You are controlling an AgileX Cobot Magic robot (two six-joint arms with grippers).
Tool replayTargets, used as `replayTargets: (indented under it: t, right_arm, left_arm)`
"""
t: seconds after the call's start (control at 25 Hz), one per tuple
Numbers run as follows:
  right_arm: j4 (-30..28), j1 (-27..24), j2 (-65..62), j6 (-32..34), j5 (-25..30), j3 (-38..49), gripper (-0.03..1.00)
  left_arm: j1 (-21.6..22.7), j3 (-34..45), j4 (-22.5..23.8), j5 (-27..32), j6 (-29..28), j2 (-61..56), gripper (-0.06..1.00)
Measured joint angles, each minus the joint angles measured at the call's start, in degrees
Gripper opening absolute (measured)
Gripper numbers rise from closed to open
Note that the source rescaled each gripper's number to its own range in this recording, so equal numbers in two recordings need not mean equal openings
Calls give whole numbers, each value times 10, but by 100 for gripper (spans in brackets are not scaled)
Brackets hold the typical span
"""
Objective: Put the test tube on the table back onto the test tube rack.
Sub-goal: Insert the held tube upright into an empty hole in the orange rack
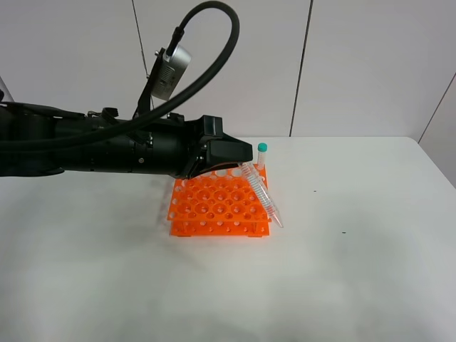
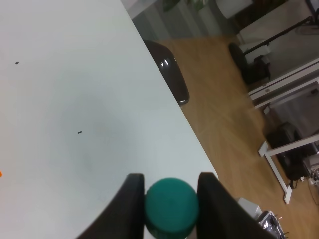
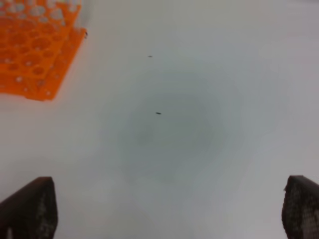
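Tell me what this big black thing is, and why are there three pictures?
It's a robot with two arms. One picture comes from a camera up high, looking down at a white table. The other two come from little cameras fixed on each arm's wrist.

The black arm reaching in from the left ends in the left gripper, a pincher hand. Its wrist camera shows it squeezing the green cap of a test tube, a thin clear plastic tube. The tube hangs slanted beside the orange rack, a tray full of round holes. Another green-capped tube stands at the rack's back corner.

The right gripper is open wide and holds nothing; its camera sees bare table and one corner of the rack.
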Motion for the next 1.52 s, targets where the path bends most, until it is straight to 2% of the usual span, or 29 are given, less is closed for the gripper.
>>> replayTargets:
  t: [0.4,0.84,1.08,1.2,1.24,1.36,1.4,1.52]
  right_arm:
    - [3,0,-21,0,0,0,100]
    - [4,0,-21,0,0,0,100]
    - [6,0,-21,0,0,0,100]
    - [6,0,-21,0,0,0,100]
    - [6,0,-21,0,0,0,100]
    - [6,0,-21,0,0,0,100]
    - [6,0,-21,0,0,0,100]
    - [6,0,-21,0,0,0,100]
  left_arm:
    - [0,0,0,0,0,-12,0]
    - [0,0,1,-4,1,-142,0]
    - [0,-2,61,-55,1,-202,0]
    - [-1,-2,143,-93,-15,-232,0]
    - [-1,-2,190,-103,-32,-239,0]
    - [-1,-2,367,-131,-141,-255,0]
    - [-1,-2,453,-143,-189,-257,0]
    - [-1,-2,645,-173,-334,-256,0]
